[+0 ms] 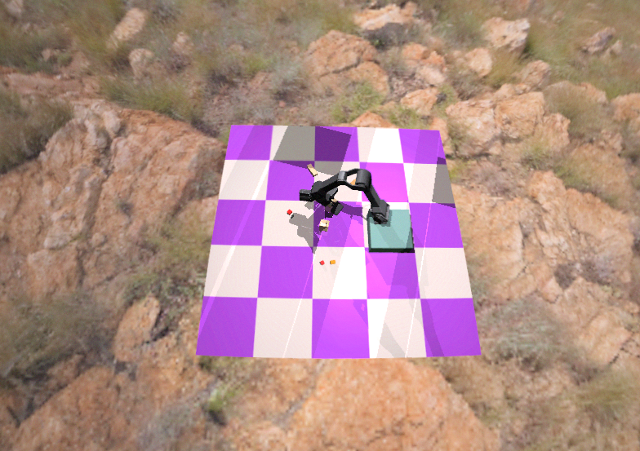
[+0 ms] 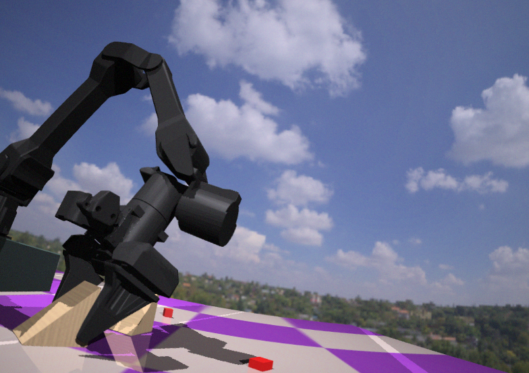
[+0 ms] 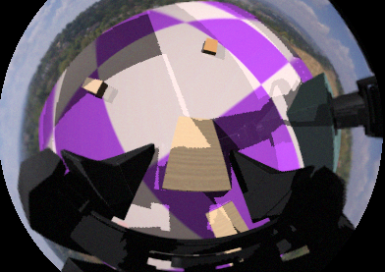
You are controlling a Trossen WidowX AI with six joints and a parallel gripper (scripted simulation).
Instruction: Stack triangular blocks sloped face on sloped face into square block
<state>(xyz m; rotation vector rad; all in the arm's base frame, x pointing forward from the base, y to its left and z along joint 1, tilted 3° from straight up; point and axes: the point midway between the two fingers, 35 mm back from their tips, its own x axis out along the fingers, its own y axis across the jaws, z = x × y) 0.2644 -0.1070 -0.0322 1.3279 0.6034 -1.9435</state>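
So a little red block (image 1: 289, 211) (image 2: 260, 363) was seen closest in the exterior view. Behind it, the nearer wedge (image 1: 335, 201) (image 2: 57, 318) (image 3: 196, 165) was straddled by the gripper (image 1: 327, 207) (image 2: 68, 320) (image 3: 192, 150), spread pretty much all the way, nothing gripped. The farther wedge (image 1: 324, 225) (image 2: 138, 320) (image 3: 223, 221) was left separate on the checkered table (image 1: 338, 327), with another red block (image 1: 321, 262) (image 2: 167, 312) spotted beyond.

black arm (image 1: 363, 178) mounted at teal base (image 1: 390, 234); wooden block (image 1: 324, 224) observed on the checkered table (image 1: 286, 327), near one red cube (image 1: 289, 211).
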